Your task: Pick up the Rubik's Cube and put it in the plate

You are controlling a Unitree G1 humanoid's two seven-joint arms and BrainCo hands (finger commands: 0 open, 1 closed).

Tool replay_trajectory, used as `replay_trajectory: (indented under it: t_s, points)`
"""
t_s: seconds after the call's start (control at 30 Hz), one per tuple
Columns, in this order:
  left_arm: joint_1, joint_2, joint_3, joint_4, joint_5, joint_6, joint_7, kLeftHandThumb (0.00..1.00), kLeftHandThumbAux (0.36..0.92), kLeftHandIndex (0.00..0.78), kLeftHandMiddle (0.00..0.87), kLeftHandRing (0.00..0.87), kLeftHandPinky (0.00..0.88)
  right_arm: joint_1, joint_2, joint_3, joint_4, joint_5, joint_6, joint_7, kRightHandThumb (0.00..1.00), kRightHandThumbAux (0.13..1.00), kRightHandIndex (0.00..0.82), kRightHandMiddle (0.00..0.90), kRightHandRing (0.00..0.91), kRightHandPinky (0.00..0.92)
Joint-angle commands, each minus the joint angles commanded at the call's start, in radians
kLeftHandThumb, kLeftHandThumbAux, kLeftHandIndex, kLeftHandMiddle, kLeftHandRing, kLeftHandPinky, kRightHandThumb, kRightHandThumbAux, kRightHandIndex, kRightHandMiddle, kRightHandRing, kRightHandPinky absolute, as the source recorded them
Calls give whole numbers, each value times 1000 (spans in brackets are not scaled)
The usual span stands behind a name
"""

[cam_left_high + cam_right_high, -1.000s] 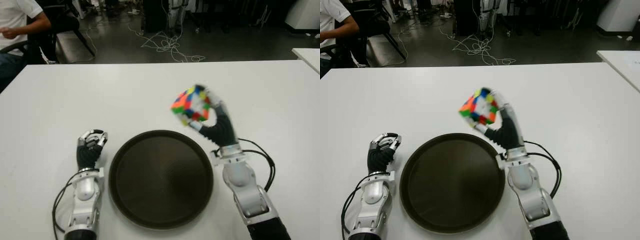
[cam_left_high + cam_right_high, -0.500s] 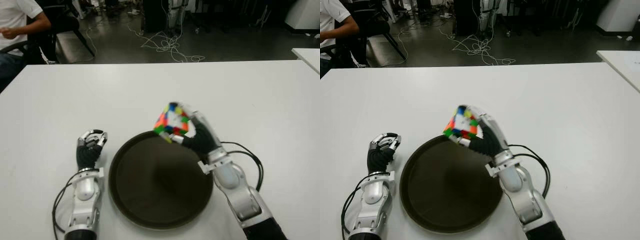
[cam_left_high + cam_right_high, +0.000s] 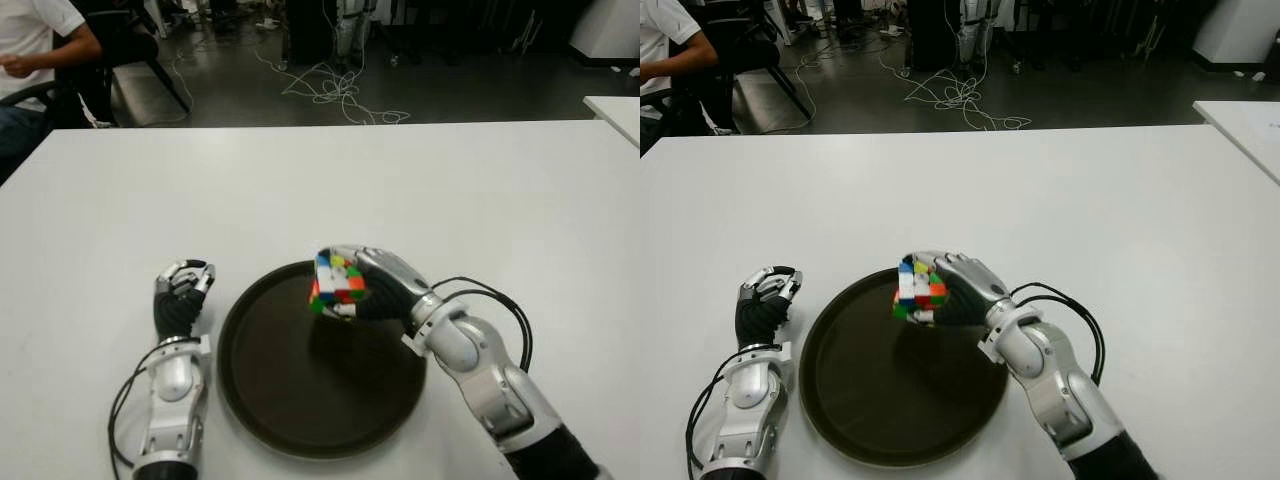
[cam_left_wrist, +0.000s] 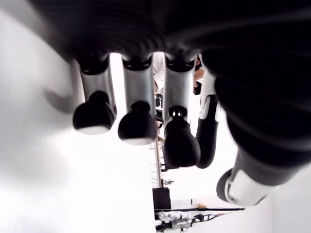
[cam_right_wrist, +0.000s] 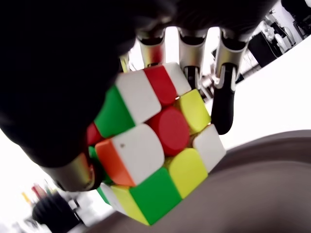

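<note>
The multicoloured Rubik's Cube (image 3: 337,283) hangs just above the far part of the round dark plate (image 3: 290,400), held in my right hand (image 3: 372,284), whose fingers wrap over its top and side. The right wrist view shows the cube (image 5: 155,145) clamped between fingers and palm, with the plate's brown surface close below. My left hand (image 3: 180,297) shows to the left of the plate on the white table, its fingers curled with nothing in them.
The white table (image 3: 300,180) stretches far behind the plate. A person's arm (image 3: 40,45) shows at the far left beyond the table. Cables lie on the dark floor (image 3: 330,85). Another white table corner (image 3: 615,110) stands at the far right.
My right hand has carried the cube leftward and down, from higher up and a little further right to just over the plate's far part. The left hand has not moved.
</note>
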Motion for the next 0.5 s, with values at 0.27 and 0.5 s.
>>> replay_trajectory:
  t_s: [0.27, 0.5]
  points:
    - [-4, 9, -4, 14, 5, -11, -8, 718, 699, 445, 799, 825, 819, -11, -6, 14, 21, -28, 25, 12, 681, 736, 433, 775, 788, 763]
    - [-15, 21, -3, 39, 8, -13, -12, 717, 700, 444, 804, 822, 808, -14, -7, 13, 49, -41, -2, -40, 679, 739, 427, 773, 796, 774]
